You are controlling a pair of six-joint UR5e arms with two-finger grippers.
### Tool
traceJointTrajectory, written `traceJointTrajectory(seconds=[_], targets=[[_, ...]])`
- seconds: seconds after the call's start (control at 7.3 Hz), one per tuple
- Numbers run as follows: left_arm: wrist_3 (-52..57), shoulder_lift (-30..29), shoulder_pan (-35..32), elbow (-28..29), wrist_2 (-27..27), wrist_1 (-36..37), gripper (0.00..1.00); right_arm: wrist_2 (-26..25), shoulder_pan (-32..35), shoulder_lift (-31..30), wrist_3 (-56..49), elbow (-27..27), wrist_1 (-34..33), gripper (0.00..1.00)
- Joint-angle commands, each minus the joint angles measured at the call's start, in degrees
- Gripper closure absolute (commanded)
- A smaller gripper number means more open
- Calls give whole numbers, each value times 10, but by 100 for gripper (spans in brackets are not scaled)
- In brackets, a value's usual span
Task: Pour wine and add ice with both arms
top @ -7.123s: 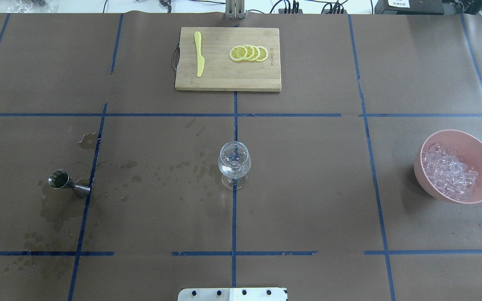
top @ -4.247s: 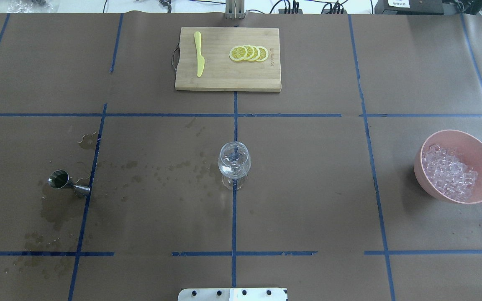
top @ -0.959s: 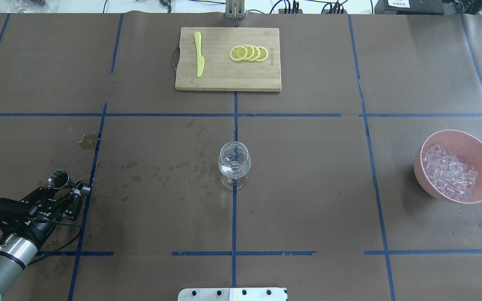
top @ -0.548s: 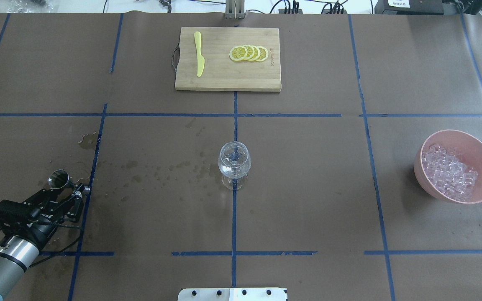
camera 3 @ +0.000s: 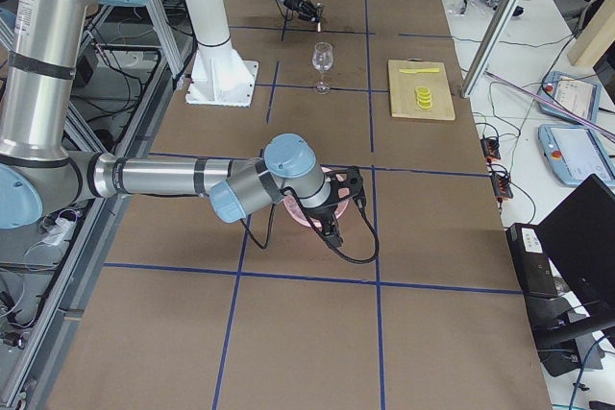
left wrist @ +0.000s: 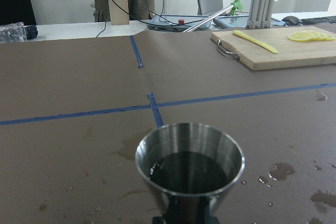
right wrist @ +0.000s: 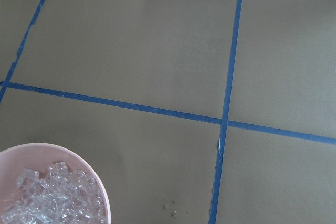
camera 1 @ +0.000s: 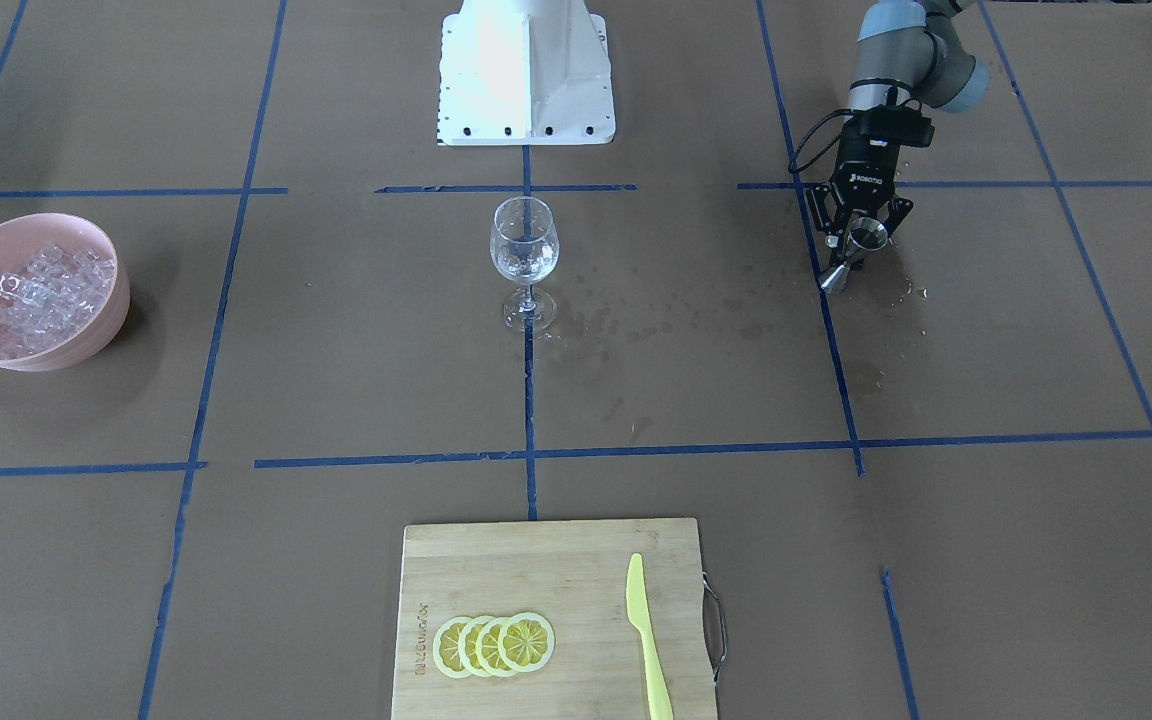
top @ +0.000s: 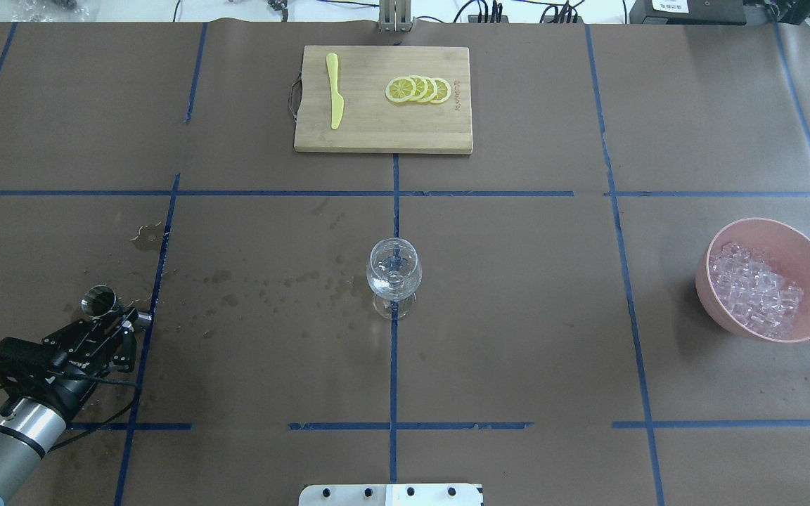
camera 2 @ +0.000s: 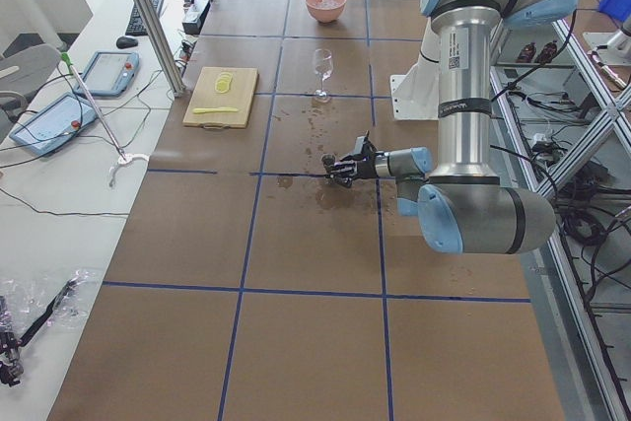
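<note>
Left gripper point(camera 1: 860, 246) is straddling the jigger point(camera 1: 869, 236), fingers closing. Right gripper point(camera 3: 338, 201), fully open, is hanging beside the ice point(right wrist: 47, 198).

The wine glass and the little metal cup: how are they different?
The wine glass is clear; the metal cup is shiny steel you can't see through. The wine glass stands alone in the middle, while the metal cup sits between the fingers of the left gripper. The metal cup holds dark liquid; I can't tell what the wine glass holds. Both stand upright on the table, open end up.
</note>
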Motion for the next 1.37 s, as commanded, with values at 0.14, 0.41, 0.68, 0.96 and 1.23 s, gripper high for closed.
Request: traceJointTrajectory(seconds=[0.14,0.41,0.68,0.96,1.23], targets=[[0,0,0,-5,8,-10,95,1,-1,0,0,1,0,0],[16,0,-1,-6,8,-48,96,0,-1,1,0,0,0,0],[171,-2,-2,-4,8,-151,86,-1,-1,1,0,0,0,0],[345,-6,-3,-8,2,-284,100,-1,-1,1,0,0,0,0],[462,-66,-11,-10,1,-290,100,-1,-1,1,-1,-1,0,0]])
